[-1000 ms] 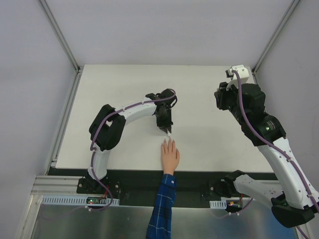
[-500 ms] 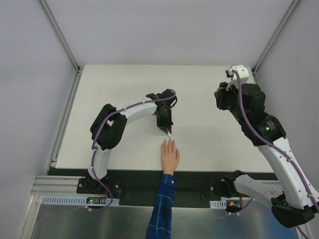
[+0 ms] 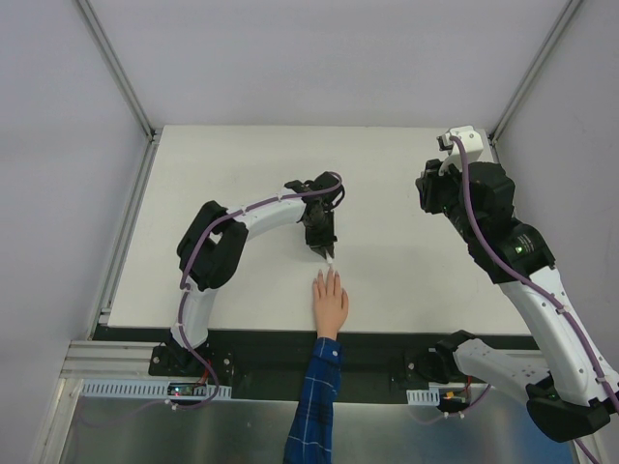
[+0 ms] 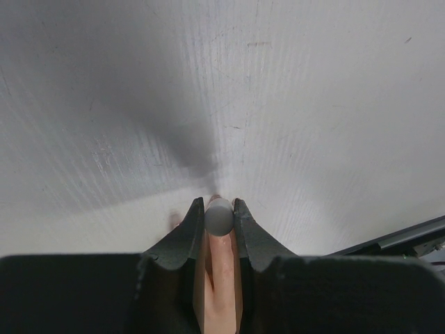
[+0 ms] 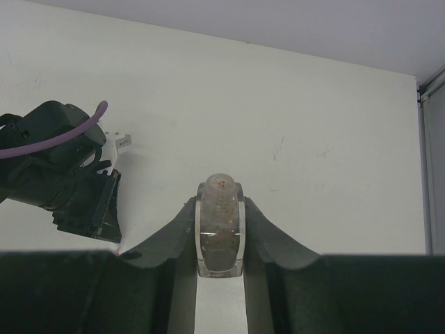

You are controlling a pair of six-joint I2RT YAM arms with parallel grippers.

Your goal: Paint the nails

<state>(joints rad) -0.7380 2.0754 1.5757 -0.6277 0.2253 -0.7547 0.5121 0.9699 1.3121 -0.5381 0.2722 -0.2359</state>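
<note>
My left gripper [image 3: 326, 249], pinched narrow on the brush [image 4: 218, 218], hangs just past the nails [image 3: 327, 276] by the table's [image 3: 242, 174] near edge, the mannequin hand's [image 3: 330, 302] long axis aimed straight at it; my right gripper [image 5: 220, 198], far off, clamps the bottle [image 5: 220, 236].

Table [image 3: 242, 174]: plain off-white, faintly scuffed. Mannequin hand [image 3: 331, 304]: flesh tone. Sleeve [image 3: 314, 406]: blue plaid, dark navy ground with lighter blue lines. Arms: white shells, black joints, purple cables along them. Left end effector [image 4: 218, 207]: matt black, round cap [image 4: 218, 219] in it mid grey. Right end effector [image 5: 219, 202]: matt black, bottle [image 5: 220, 236] in it clear to whitish with brownish speckled contents. Surrounding walls: pale grey
</note>
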